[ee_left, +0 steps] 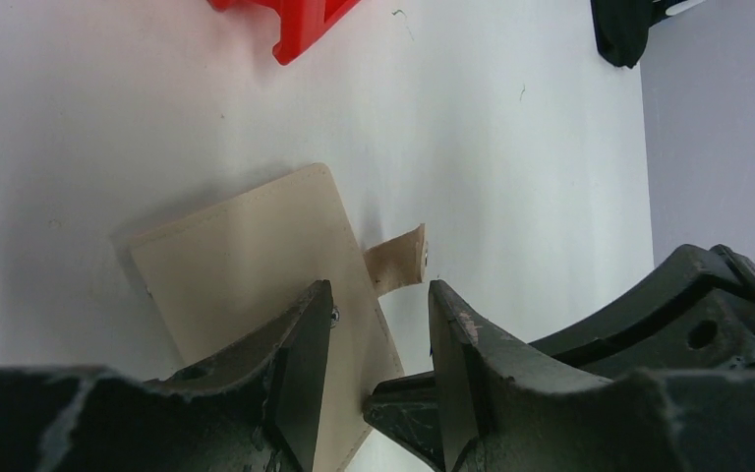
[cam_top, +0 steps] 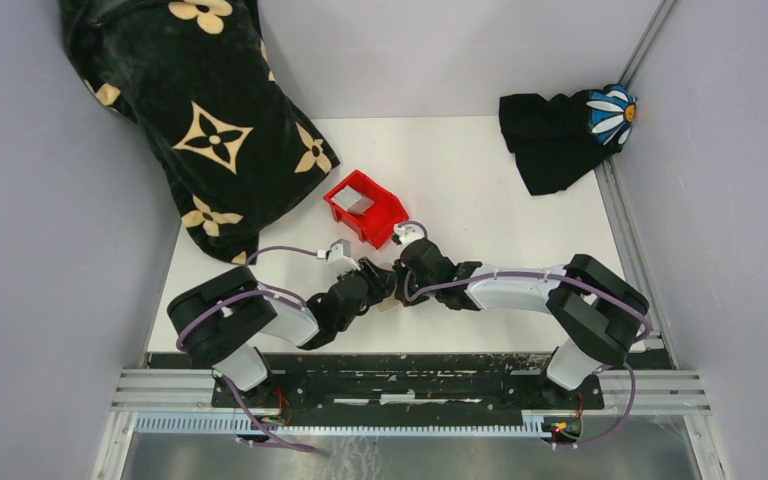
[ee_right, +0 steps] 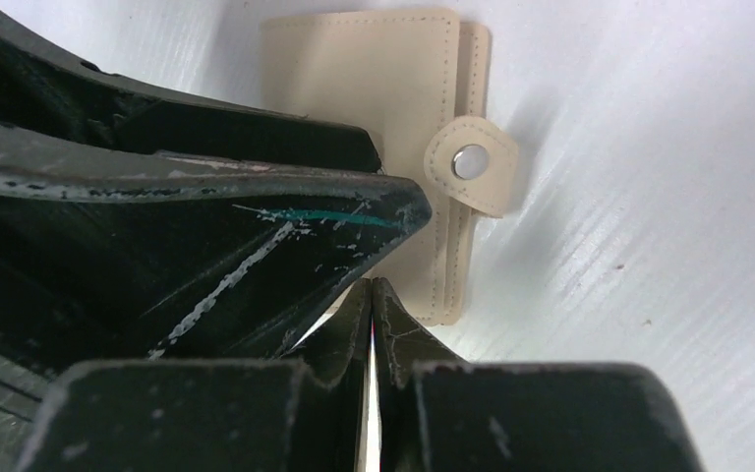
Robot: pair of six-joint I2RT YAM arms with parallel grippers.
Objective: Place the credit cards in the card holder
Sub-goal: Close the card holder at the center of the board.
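Observation:
The tan card holder (ee_left: pixel 246 251) lies folded on the white table, its snap tab (ee_right: pixel 469 162) sticking out at one side. My left gripper (ee_left: pixel 378 295) stands open just over it, one finger (ee_left: pixel 305 334) above the cover, the other off its edge. My right gripper (ee_right: pixel 372 287) is shut, tips together at the holder's (ee_right: pixel 374 88) short edge; nothing shows between them. In the top view both grippers (cam_top: pixel 380 283) (cam_top: pixel 402 287) meet mid-table and hide the holder. Grey credit cards lie in the red bin (cam_top: pixel 380 215).
A large black flower-patterned fabric (cam_top: pixel 200 120) covers the back left. A black cloth with a daisy (cam_top: pixel 560 135) lies at the back right corner. The red bin's corner (ee_left: pixel 295 25) shows just beyond the holder. Grey walls close in both sides.

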